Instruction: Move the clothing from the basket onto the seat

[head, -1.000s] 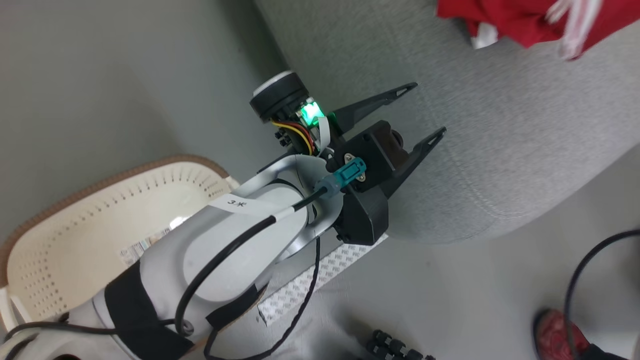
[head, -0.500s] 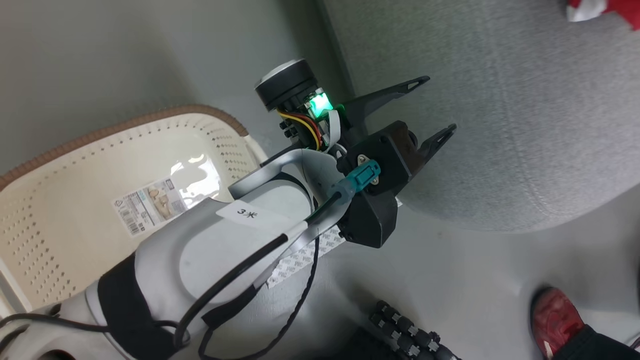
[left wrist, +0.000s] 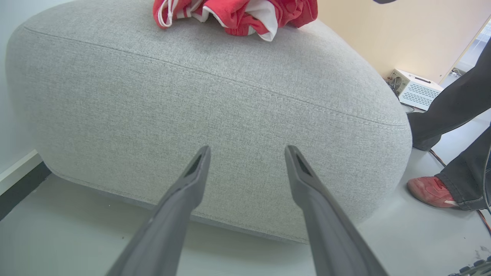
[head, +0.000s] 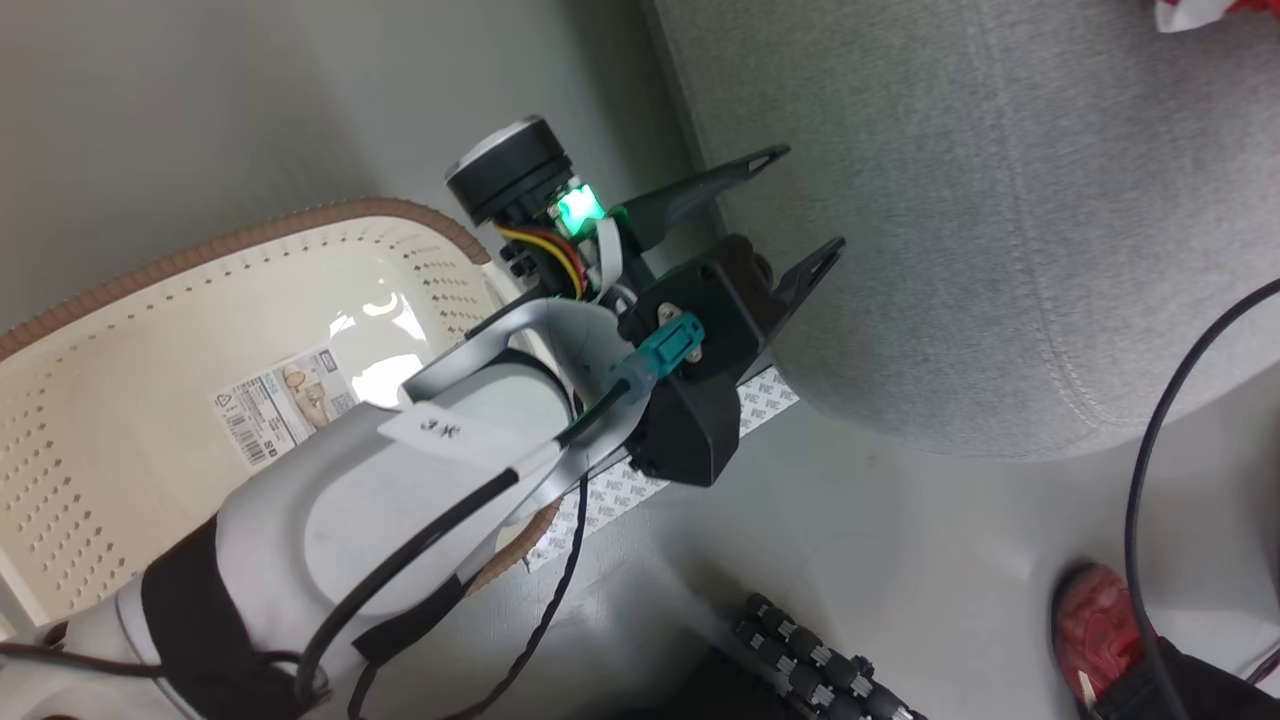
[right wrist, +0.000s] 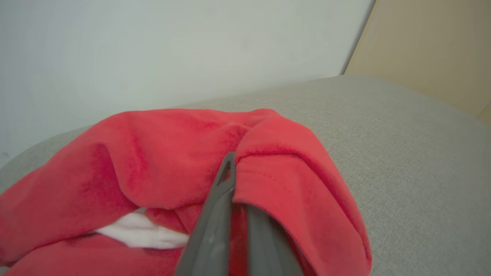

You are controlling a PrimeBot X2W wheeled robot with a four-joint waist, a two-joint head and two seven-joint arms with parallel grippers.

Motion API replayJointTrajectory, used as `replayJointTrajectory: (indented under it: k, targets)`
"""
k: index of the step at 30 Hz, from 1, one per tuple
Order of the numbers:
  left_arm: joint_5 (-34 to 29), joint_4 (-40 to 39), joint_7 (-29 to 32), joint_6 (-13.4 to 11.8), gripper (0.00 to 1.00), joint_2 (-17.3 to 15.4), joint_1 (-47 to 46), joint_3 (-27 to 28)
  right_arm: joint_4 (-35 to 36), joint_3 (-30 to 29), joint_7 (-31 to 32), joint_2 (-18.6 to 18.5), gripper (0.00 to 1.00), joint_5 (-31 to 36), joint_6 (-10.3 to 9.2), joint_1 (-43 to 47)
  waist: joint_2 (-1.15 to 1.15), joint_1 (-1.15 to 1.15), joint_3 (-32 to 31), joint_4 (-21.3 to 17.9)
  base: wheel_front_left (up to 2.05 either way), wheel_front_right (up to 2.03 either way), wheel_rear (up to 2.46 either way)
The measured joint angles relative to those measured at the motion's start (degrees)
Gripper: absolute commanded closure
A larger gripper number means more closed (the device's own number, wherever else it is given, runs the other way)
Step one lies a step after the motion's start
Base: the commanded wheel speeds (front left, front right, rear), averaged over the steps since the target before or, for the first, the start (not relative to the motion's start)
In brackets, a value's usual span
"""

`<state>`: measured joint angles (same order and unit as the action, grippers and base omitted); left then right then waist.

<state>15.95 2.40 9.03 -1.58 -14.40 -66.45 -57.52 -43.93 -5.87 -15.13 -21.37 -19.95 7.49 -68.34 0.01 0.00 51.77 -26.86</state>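
— How far along is it, would you say?

— Nearly there, I'd judge. The basket (head: pixel 300 222), at the left of the head view, shows a bare cream bottom with just a paper label (head: pixel 280 405) stuck to it. The pale forearm (head: pixel 400 500) hides its lower right part, so I can't swear nothing is tucked under there.

— And the clothing?

— The red clothing (left wrist: pixel 238 15), with its white trim, lies in a heap on top of the seat (left wrist: pixel 215 99). That's at the top edge of the left wrist view, well back from the rounded front.

— Has it been let go?

— Not by the look of it. In the right wrist view the right gripper (right wrist: pixel 232 165) has its jaws pinched almost together, with a fold of the red cloth draped over and between them, low against the cushion. So the cloth is on the seat, but the hold isn't released yet.

— The other arm?

— The left gripper (left wrist: pixel 247 149) is spread wide with nothing in it. It points at the front side of the seat, mid-frame in the head view, between basket and cushion.

— What's left, then?

— Open the right jaws, pull clear, and check that hidden part of the basket. Someone's red shoe (head: pixel 1100 630) is at the lower right, by a black cable (head: pixel 1150 450), well apart from the arms
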Motion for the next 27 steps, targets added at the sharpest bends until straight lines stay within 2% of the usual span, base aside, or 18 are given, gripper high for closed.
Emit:
replayJointTrajectory:
  k: [1, 2, 3, 4, 8, 14, 21, 27]
  targets:
    - [0.00, -0.31, 0.00, -0.03, 0.00, -0.27, 0.32, -0.03, -0.03, -0.32, 0.00, 0.37, 1.00, 0.01, 0.00, 0.14, 0.00, 0.00, -0.22, -0.12, 0.00, 0.00, 0.00]
    - [0.00, -0.59, 0.07, -0.08, 0.00, -0.42, 0.55, -0.09, 0.13, -0.74, 0.00, 0.67, 0.81, 0.23, 0.00, 0.34, -0.01, -0.01, -0.40, -0.30, 0.00, 0.00, 0.00]
    - [0.00, -0.86, 0.25, -0.31, 0.00, -0.52, 0.60, -0.10, 0.57, -1.31, -0.01, 1.02, 0.55, 0.47, 0.00, 0.79, -0.02, -0.01, -0.55, -0.50, 0.00, 0.00, 0.00]
    - [-0.01, -1.12, 0.26, -0.54, 0.00, -0.59, 0.60, -0.08, 1.05, -2.00, 0.00, 1.40, 0.00, 0.85, 0.00, 1.27, -0.02, -0.01, -0.69, -0.70, 0.00, 0.00, 0.00]
    - [-0.02, -1.40, 0.33, -0.63, 0.00, -1.20, 0.70, -0.22, 4.52, -3.92, 0.00, 3.85, 0.00, 3.41, 0.00, 4.17, -0.01, -0.01, -1.52, -1.25, 0.00, 0.00, 0.00]
    - [0.20, -1.33, -1.10, -1.67, 0.00, -1.66, 1.98, 0.14, 14.25, -6.20, 0.00, 8.80, 0.00, 7.58, 0.00, 12.68, -0.02, -0.01, -3.74, -1.43, 0.00, 0.00, 0.00]
    - [1.90, -0.22, -4.66, -3.64, 0.00, -2.25, 4.82, 1.40, 26.82, -2.64, 0.00, 13.97, 0.00, 11.20, 0.00, 25.58, -0.02, -0.01, -7.25, -0.05, 0.00, 0.00, 0.00]
    - [3.78, 2.00, -10.09, -5.94, 0.00, -2.27, 9.02, 3.24, 33.64, 3.32, 0.01, 15.00, 0.00, 12.17, 0.00, 33.58, -0.02, -0.01, -11.48, 2.45, 0.00, 0.00, 0.00]
